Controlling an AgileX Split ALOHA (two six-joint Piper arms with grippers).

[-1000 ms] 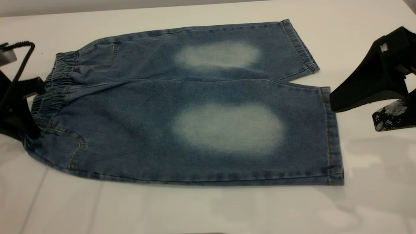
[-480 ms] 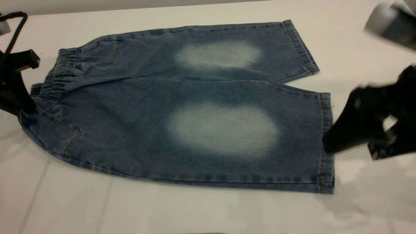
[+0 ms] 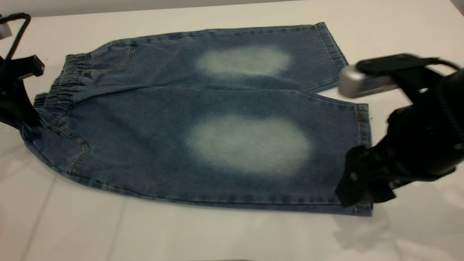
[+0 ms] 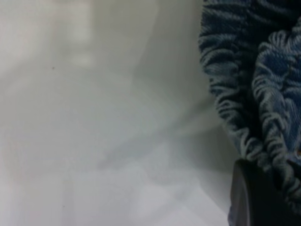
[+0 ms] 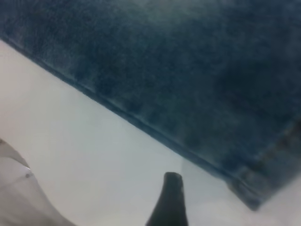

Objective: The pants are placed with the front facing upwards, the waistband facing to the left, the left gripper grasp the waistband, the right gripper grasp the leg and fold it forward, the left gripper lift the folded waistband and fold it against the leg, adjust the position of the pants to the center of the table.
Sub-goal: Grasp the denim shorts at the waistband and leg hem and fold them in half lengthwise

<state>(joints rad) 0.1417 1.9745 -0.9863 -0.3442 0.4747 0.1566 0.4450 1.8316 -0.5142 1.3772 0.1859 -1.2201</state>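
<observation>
The pants (image 3: 217, 119), blue denim shorts, lie flat and front-up on the table (image 3: 181, 235), waistband (image 3: 61, 87) to the left. At the waistband's near end my left gripper (image 3: 25, 116) is shut on the gathered denim. The left wrist view shows the ruffled waistband (image 4: 254, 94) running over one black finger (image 4: 249, 202). My right gripper (image 3: 357, 190) hangs over the near corner of the front leg (image 3: 250, 145), at its hem (image 3: 364, 127). In the right wrist view, one black finger (image 5: 170, 202) stands over bare table beside the hem corner (image 5: 263, 183), holding nothing.
The rear leg (image 3: 243, 61) lies flat behind the front one. A silver-grey block (image 3: 362, 85) on the right arm hovers above the rear leg's hem. Bare white table (image 3: 108, 228) runs along the front.
The right gripper has swung from beside the front leg's hem toward its near corner. The left gripper drew the waistband end toward the back of the table a second ago and has held still since.
</observation>
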